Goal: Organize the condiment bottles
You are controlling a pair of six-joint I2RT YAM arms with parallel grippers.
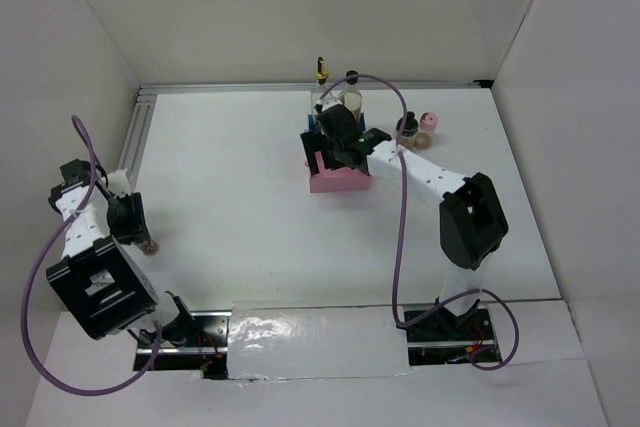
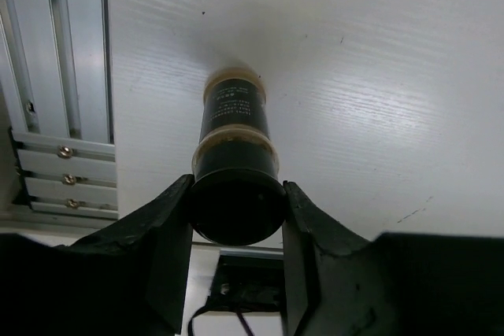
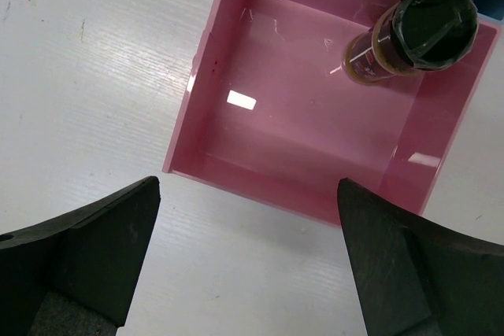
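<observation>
My left gripper [image 1: 138,230] is shut on the dark lid of a small spice jar [image 2: 234,120] that stands on the white table near the left rail; the jar also shows in the top view [image 1: 148,245]. My right gripper [image 3: 249,188] is open and empty, hovering above the front wall of the pink tray [image 3: 206,76]. A dark-lidded spice jar [image 3: 409,33] stands in that tray's far right corner. Two tall glass bottles, one with a gold pourer [image 1: 320,77] and one with a black cap [image 1: 352,92], stand behind the right gripper [image 1: 345,147]. A small dark-lidded jar [image 1: 407,129] and a pink-capped shaker [image 1: 430,125] stand right of it.
A blue tray [image 1: 311,129] sits just behind the pink tray [image 1: 335,185]. A metal rail [image 2: 63,76] runs along the table's left edge, close to the left gripper. White walls enclose the table on three sides.
</observation>
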